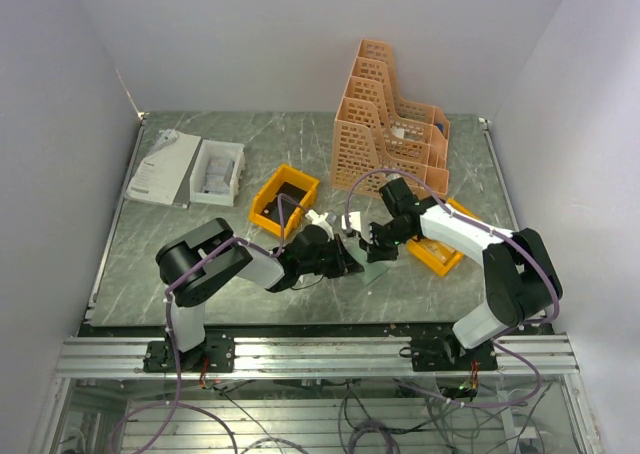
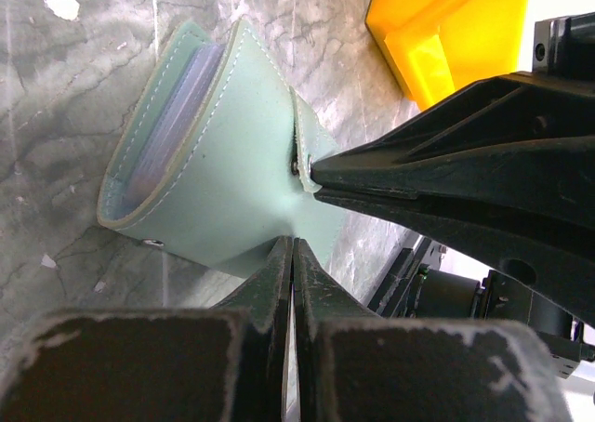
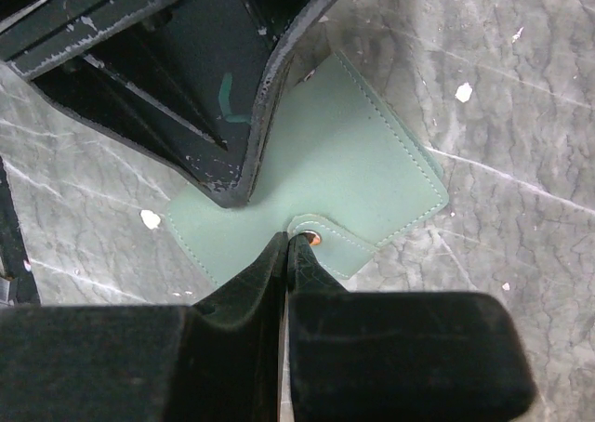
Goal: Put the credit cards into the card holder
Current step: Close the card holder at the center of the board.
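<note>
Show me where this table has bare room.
Free: near-left corner in front of the white booklet; back strip between white box and orange rack. Crowded: middle, left tool and right tool on the card holder between yellow bins.

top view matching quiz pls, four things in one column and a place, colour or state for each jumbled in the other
1 wallet
2 file rack
3 white box
4 right gripper

a at the back right, pale orange
b shut on the wallet
c back left, beside the booklet
d grey-green, in the middle

Pairs: 1-d, 2-a, 3-c, 4-b
</note>
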{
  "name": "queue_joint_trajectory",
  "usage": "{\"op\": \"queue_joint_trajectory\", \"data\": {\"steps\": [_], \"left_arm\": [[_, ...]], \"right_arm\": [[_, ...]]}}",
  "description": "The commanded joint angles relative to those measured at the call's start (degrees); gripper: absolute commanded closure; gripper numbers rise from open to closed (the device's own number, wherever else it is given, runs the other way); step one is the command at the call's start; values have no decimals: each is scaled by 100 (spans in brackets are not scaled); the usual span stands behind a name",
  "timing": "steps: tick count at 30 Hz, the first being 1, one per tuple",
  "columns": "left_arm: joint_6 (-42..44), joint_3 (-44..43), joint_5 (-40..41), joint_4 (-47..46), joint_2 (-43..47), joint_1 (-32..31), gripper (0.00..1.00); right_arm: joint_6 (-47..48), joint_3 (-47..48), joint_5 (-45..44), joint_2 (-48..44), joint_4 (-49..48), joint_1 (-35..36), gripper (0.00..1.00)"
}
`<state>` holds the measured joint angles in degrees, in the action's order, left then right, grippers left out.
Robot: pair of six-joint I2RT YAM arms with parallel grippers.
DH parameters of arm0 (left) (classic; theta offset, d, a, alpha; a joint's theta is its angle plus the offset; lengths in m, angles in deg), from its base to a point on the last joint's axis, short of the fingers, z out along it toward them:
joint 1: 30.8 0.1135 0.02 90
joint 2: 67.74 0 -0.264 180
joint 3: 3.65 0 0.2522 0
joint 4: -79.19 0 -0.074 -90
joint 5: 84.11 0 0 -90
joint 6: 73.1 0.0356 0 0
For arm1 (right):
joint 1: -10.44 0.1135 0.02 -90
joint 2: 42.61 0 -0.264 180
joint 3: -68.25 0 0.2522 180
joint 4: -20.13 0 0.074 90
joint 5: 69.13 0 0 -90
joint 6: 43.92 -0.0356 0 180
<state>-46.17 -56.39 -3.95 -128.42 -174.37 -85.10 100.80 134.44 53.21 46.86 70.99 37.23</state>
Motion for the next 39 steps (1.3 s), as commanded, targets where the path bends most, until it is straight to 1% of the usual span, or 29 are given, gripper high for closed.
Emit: {"op": "queue_joint_trajectory", "data": {"steps": [1,7,12,16,18,21,22,24,27,34,37,39], "left_arm": [[93,88,140,-48,-174,66,93],[59,173,167,-124,-145,61,93],[-2,295,168,-321,-130,89,93],[43,347,175,-313,-29,102,93],[72,354,190,-272,43,100,93],[99,365,213,-222,117,96,93],[106,369,217,-198,145,102,93],[110,386,232,-181,166,102,93],[119,371,228,-170,161,103,93],[128,343,225,-156,150,103,93],[137,289,223,-84,164,104,93],[137,263,218,-65,204,104,93]], "right_arm": [[-168,-154,15,109,-154,319,100],[-411,-68,-281,399,-210,421,100],[-473,58,-412,636,-33,418,100],[-370,166,-35,627,173,240,100],[-297,226,226,602,301,182,94],[-147,322,638,509,535,174,89],[-89,348,795,468,615,9,86],[95,421,1103,393,822,-84,81],[359,470,1542,283,1120,-191,76],[1051,768,2309,93,1848,-448,74],[875,740,2430,-143,1650,-826,73],[259,553,2140,-446,970,-970,68]]}}
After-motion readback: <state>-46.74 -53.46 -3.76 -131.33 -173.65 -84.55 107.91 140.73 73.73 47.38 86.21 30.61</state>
